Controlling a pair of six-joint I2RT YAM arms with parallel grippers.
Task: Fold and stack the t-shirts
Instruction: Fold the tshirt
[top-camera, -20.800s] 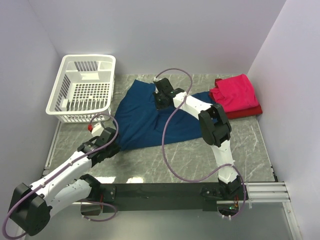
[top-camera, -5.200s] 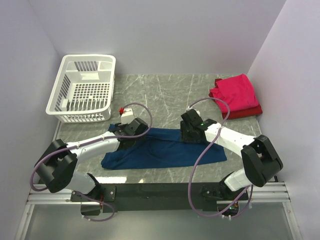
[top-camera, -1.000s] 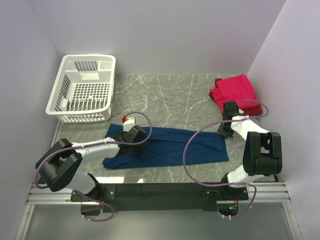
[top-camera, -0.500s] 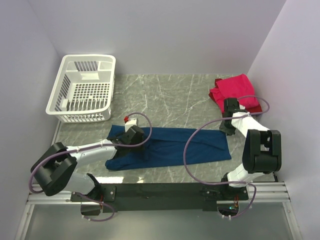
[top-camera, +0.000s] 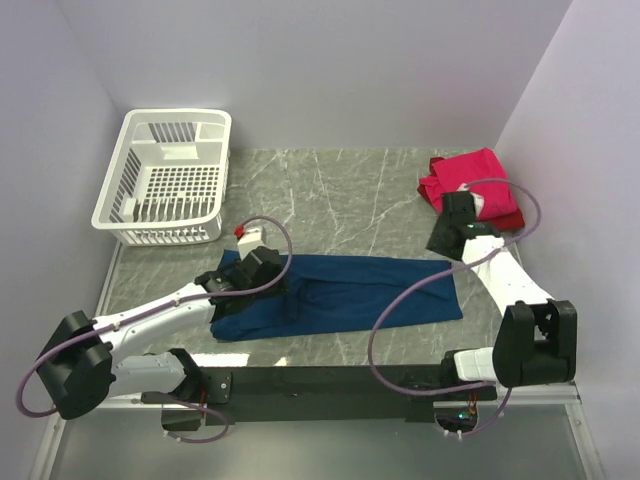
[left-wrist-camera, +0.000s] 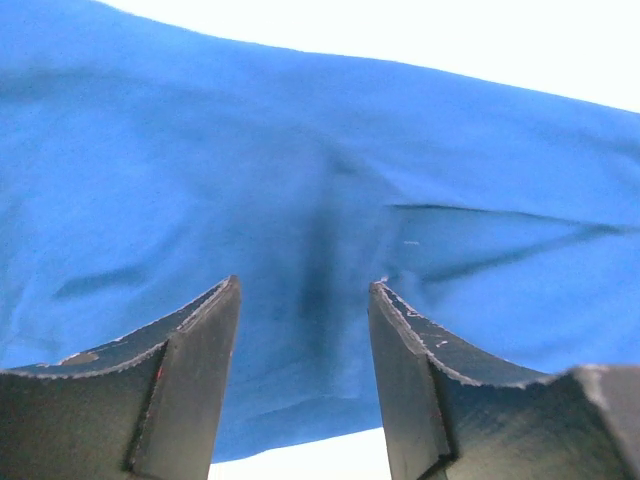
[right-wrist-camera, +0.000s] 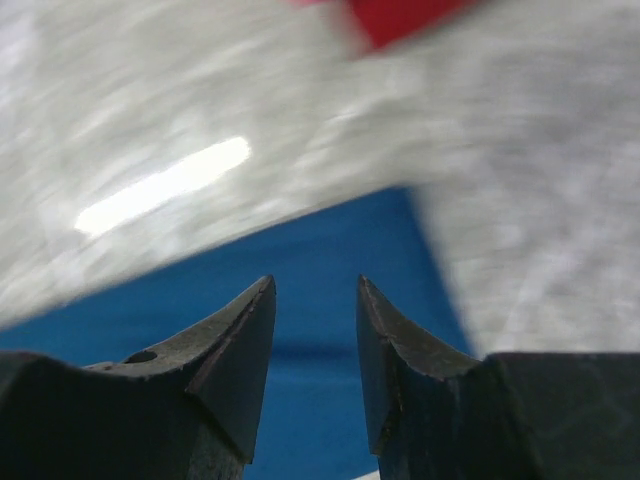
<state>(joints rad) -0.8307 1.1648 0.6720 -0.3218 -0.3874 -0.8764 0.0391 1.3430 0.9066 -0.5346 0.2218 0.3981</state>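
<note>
The navy blue t-shirt (top-camera: 370, 295) lies folded into a long strip across the near middle of the table. My left gripper (top-camera: 264, 274) hovers over its left part, jaws open with only blue cloth (left-wrist-camera: 300, 150) beneath them and nothing gripped (left-wrist-camera: 304, 283). My right gripper (top-camera: 448, 232) hangs just above the strip's far right corner, open and empty (right-wrist-camera: 315, 280), with blue cloth (right-wrist-camera: 330, 250) below it. The folded pinkish-red t-shirt (top-camera: 472, 185) rests on a darker red one (top-camera: 500, 222) at the back right. A blurred red edge (right-wrist-camera: 395, 15) shows in the right wrist view.
A white slotted basket (top-camera: 130, 205) stands at the back left. Grey marble tabletop (top-camera: 330, 200) lies between the basket and the red stack. Purple cables loop from both arms over the table.
My right gripper has opened, let go of the shirt's right end and risen. My left gripper has opened over the left end.
</note>
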